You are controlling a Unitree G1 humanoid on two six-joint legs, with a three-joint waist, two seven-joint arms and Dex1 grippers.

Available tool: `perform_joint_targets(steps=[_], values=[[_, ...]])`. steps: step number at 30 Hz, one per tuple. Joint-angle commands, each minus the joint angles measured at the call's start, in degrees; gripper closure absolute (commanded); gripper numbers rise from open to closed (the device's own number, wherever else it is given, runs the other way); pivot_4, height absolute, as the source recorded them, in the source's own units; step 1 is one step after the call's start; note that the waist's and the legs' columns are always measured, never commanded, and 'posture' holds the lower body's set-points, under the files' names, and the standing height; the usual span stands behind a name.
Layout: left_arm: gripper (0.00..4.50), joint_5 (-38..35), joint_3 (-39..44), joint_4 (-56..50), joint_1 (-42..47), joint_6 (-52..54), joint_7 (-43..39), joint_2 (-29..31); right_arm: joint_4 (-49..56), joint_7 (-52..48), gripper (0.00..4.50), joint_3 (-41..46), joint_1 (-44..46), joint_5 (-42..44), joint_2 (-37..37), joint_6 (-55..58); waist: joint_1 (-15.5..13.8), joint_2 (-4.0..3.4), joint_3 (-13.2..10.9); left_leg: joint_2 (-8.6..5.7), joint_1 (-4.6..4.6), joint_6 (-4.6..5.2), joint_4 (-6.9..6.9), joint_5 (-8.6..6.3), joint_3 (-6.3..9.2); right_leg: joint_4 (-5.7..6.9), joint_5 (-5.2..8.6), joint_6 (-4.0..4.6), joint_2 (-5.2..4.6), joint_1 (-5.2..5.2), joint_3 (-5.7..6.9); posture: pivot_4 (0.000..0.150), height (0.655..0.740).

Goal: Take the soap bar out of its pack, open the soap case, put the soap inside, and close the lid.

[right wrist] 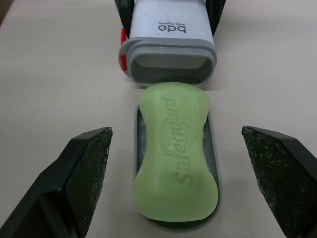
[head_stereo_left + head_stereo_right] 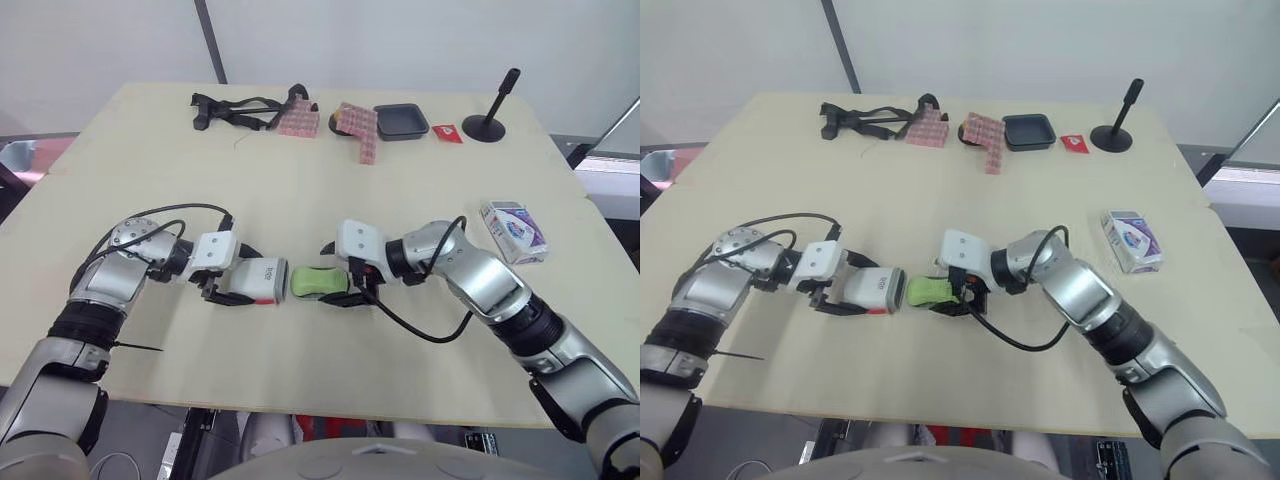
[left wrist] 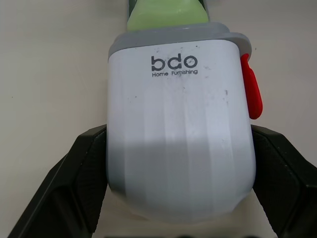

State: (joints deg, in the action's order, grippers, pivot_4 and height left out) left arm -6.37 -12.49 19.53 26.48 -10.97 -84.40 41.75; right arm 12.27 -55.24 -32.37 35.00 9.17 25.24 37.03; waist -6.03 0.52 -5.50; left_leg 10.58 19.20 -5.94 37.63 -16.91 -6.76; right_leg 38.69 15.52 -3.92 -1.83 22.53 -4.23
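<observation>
My left gripper [image 2: 243,278] is shut on the white soap case [image 2: 262,280], which lies on its side on the table with its red latch [image 3: 251,94] showing and its grey-rimmed mouth [image 1: 171,64] facing right. The green soap bar [image 1: 176,156] lies on the case's grey inner tray [image 1: 212,148], just outside that mouth, with one end at the rim. My right gripper [image 1: 176,135] is open, its black fingers [image 1: 84,168] standing wide on either side of the soap and touching neither soap nor tray.
The soap pack [image 2: 513,231], a white and purple box, lies to the right near the table's edge. At the far side are a black tray [image 2: 401,121], red patterned cloths [image 2: 360,130], a black strap [image 2: 235,110] and a black stand [image 2: 490,120].
</observation>
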Motion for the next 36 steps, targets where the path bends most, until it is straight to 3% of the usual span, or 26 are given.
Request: perform_joint_targets(steps=[1, 23, 29, 36], values=[[0.82, -0.9, 0.5, -2.0, -0.5, 0.9, 0.4, 0.3, 0.0, 1.0, 0.0, -0.4, 1.1, -1.5, -1.1, 0.0, 0.0, 0.0, 0.0, 0.0, 0.01, 0.0, 0.0, 0.0, 0.0, 0.0, 0.0, 0.0, 0.0, 0.0, 0.0, 0.15, 0.74], [0.82, -0.9, 0.5, -2.6, -1.2, 1.8, 1.3, 0.3, -10.3, 0.8, 0.0, -3.8, 0.7, -7.2, -5.5, -3.6, 1.0, 0.0, 0.0, 0.0, 0.02, -0.04, 0.0, 0.02, -0.01, 0.16, 0.0, 0.01, 0.0, 0.03, -0.01, 0.15, 0.74], [0.87, -0.8, 0.6, -2.6, -1.3, 1.8, 1.5, 0.3, -9.8, -0.3, 1.78, -4.3, -0.6, -8.0, -3.9, -3.6, 1.2, 0.0, 0.0, 0.0, 0.0, -0.05, 0.0, 0.03, -0.01, 0.2, 0.01, 0.02, -0.01, 0.01, -0.01, 0.15, 0.74], [0.87, -1.0, 0.4, -2.6, -1.2, 1.8, 1.7, 0.0, -8.8, -0.6, 1.93, -3.6, -1.1, -8.0, -2.6, -4.0, 1.0, 0.0, 0.0, 0.0, -0.08, -0.04, 0.0, 0.04, -0.01, 0.2, 0.01, 0.02, -0.03, -0.04, 0.0, 0.15, 0.74]])
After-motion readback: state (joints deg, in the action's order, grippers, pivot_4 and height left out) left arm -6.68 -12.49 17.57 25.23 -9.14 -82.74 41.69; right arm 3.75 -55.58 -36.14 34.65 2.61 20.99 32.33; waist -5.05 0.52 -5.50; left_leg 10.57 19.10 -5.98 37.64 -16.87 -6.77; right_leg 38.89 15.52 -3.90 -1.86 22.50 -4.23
